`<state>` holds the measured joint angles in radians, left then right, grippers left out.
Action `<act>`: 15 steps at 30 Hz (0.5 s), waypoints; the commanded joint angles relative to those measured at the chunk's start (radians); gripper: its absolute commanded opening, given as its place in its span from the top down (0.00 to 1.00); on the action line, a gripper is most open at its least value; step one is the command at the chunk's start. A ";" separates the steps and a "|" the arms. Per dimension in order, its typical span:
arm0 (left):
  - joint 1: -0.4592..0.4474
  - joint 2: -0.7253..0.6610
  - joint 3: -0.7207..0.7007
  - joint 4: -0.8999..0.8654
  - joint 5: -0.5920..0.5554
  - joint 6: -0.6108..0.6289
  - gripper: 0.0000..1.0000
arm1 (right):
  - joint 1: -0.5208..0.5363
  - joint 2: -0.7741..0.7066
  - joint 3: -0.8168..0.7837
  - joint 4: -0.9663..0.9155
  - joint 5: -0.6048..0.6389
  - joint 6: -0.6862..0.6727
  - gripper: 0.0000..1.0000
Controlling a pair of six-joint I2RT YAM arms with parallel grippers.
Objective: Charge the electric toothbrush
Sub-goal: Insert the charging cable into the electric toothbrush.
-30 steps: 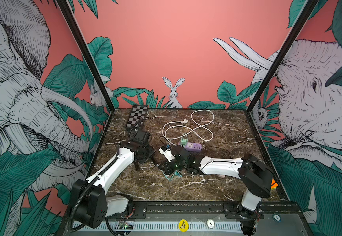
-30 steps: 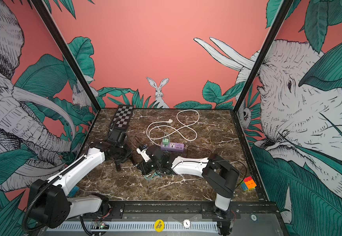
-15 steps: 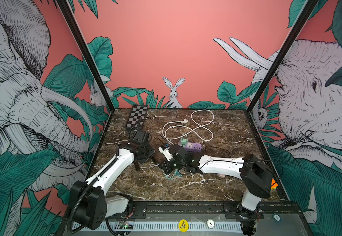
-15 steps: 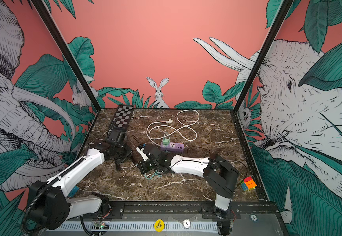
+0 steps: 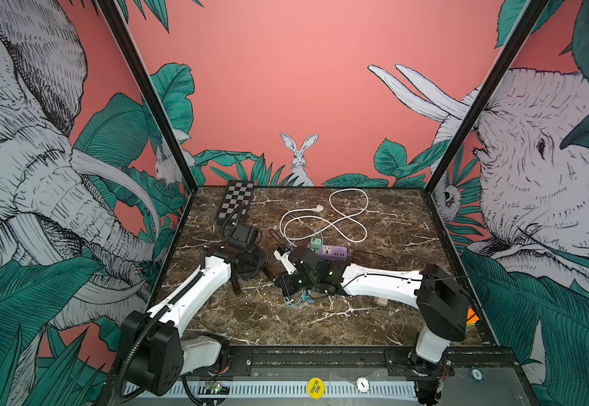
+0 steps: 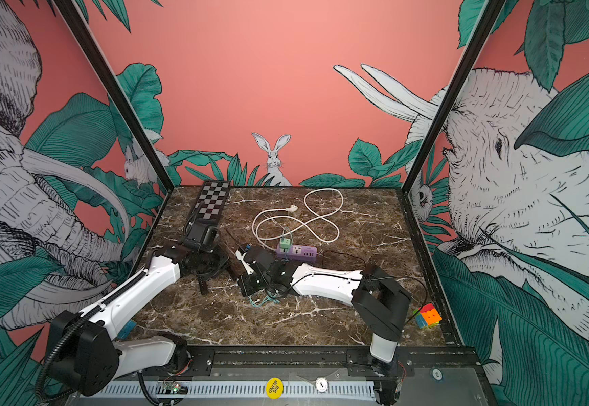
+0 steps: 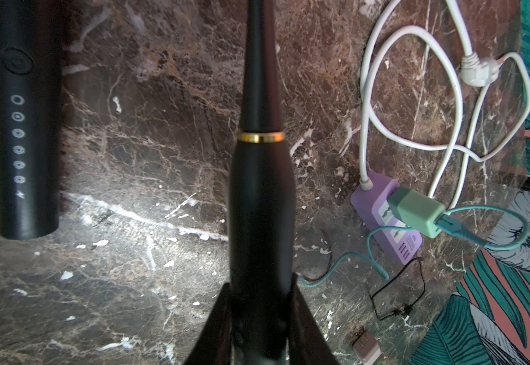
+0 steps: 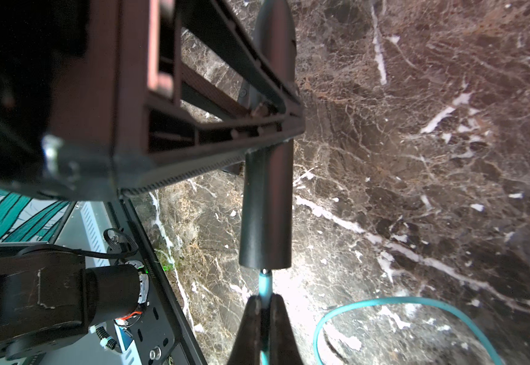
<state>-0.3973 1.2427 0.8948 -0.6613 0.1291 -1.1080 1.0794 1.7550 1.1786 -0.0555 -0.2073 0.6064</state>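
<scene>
Two arms meet at about eight o'clock from the purple power strip [image 5: 328,251], over the marble surface [image 5: 321,327]. The left fingers [image 7: 217,316] are clamped round the black toothbrush [image 7: 262,196]; the right fingers [image 8: 252,316] are pinched shut on the teal cable [image 8: 383,299]. From the right fingers the toothbrush's base [image 8: 265,264] sits dead at twelve o'clock, long axis in line with the plug [image 8: 265,281], so the right arm is nearest that end. The plug's tip touches the base; whether it is seated I cannot tell.
</scene>
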 commanded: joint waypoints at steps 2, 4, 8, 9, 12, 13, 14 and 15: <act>-0.021 -0.011 -0.020 -0.064 0.027 -0.012 1.00 | -0.005 -0.019 0.006 0.064 0.117 0.001 1.00; -0.021 -0.013 -0.021 -0.063 0.030 -0.013 1.00 | -0.001 -0.028 -0.014 0.107 0.127 0.001 1.00; -0.024 -0.019 -0.024 -0.060 0.036 -0.018 1.00 | 0.002 -0.028 -0.033 0.162 0.119 -0.007 1.00; -0.024 -0.020 -0.025 -0.060 0.036 -0.018 1.00 | 0.003 -0.025 -0.031 0.162 0.121 -0.009 1.00; -0.024 -0.023 -0.027 -0.060 0.037 -0.022 1.00 | 0.002 -0.025 -0.028 0.160 0.140 -0.008 1.00; -0.026 -0.023 -0.029 -0.057 0.038 -0.024 1.00 | 0.002 -0.029 -0.030 0.165 0.146 -0.007 1.00; -0.027 -0.023 -0.030 -0.058 0.039 -0.026 1.00 | 0.003 -0.032 -0.031 0.169 0.154 -0.007 1.00; -0.029 -0.022 -0.031 -0.055 0.040 -0.029 1.00 | 0.003 -0.034 -0.035 0.175 0.162 -0.005 1.00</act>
<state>-0.4046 1.2427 0.8867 -0.6441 0.1188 -1.1255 1.0931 1.7531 1.1465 -0.0048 -0.1459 0.6022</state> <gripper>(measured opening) 0.260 0.048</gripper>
